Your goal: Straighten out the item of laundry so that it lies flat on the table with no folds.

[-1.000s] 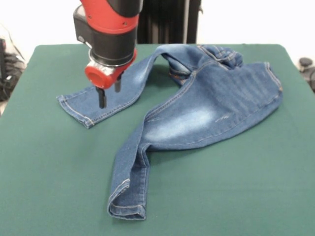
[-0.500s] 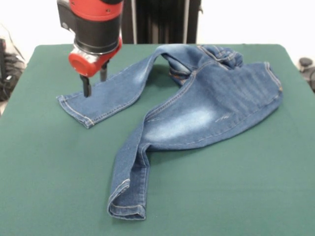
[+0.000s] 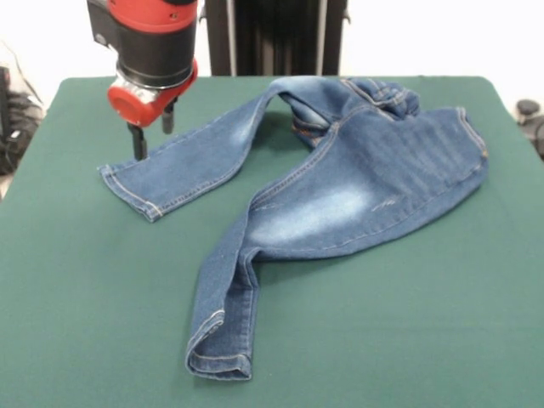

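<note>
Soft, floppy small blue denim jeans [image 3: 340, 183] sprawl on the dark green felt table [image 3: 76, 280]; gripper [image 3: 150, 136], prongs spread and empty, hovers at ten o'clock; I'd pinch that leg's hem.

The place looked like a robotics lab or test room rather than a home. A red and black robot arm came down from above, its hand [image 3: 150, 136] hanging over a wide worktop [image 3: 76, 280] covered in dark green felt with rounded corners. The arm's black pedestal [image 3: 276, 38] stood at the worktop's far side against a plain white wall [image 3: 425, 34]. Dark cables and gear [image 3: 13, 115] lay off one side of the worktop, and another dark object [image 3: 530, 115] sat off the other.
</note>
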Controlling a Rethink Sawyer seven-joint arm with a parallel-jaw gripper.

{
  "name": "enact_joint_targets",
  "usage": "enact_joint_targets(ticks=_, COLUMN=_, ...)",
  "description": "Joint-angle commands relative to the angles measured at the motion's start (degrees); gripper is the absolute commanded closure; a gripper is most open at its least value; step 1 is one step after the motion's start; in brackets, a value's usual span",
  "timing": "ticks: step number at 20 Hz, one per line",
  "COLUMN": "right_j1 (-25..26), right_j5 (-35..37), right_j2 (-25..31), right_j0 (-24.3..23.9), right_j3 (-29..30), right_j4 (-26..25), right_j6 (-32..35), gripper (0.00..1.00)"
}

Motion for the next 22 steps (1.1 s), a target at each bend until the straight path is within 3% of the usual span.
enact_joint_targets(ticks=1, right_j1=4.03, right_j5=-4.68, right_j2=8.27, right_j0=-1.2, right_j3=8.08, right_j4=-2.25, right_j6=-0.71, gripper=0.0)
enact_joint_targets(ticks=22, right_j1=12.44, right_j5=-18.85, right_j2=12.23, right_j0=-5.07, right_j3=7.83, right_j4=-8.46, right_j6=1.16, gripper=0.0)
